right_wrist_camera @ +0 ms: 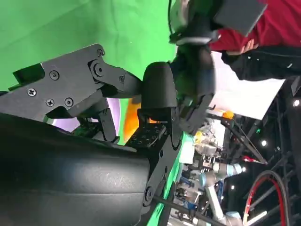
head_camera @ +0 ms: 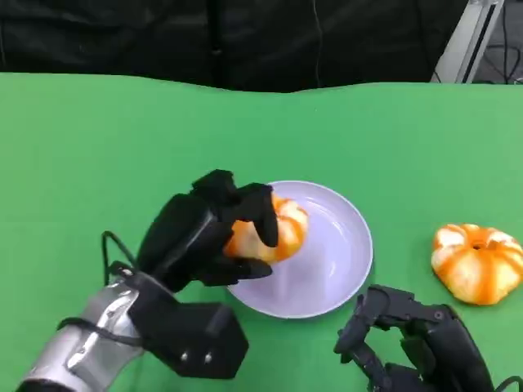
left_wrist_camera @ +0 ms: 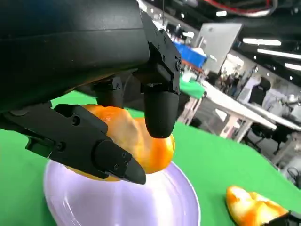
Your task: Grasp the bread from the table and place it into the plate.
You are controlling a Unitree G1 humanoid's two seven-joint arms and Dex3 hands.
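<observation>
In the head view, the left robot hand (head_camera: 214,233) held one bread (head_camera: 274,231), its black fingers wrapped around it, over the left part of the plate (head_camera: 339,265). One plate lay on the green surface (head_camera: 98,155). A second bread (head_camera: 478,261) sat on the surface well to the right of the plate, apart from its rim. The right robot hand (head_camera: 400,339) hovered just below the plate's lower right edge, fingers curled inward and holding nothing. Two breads and one plate showed in all.

In the left wrist view, the left robot hand's fingers (left_wrist_camera: 160,110) pinched the orange bread (left_wrist_camera: 141,141) from both sides, just above the pale plate (left_wrist_camera: 141,207); whether the bread touched the plate could not be told. The second bread (left_wrist_camera: 251,207) lay beyond the plate on the green surface.

In the right wrist view, the right robot hand's fingers (right_wrist_camera: 157,94) blocked most of the plate (right_wrist_camera: 113,110); a sliver of orange bread (right_wrist_camera: 132,117) showed beside it. A person in a red sleeve (right_wrist_camera: 277,23) stood behind the surface.
</observation>
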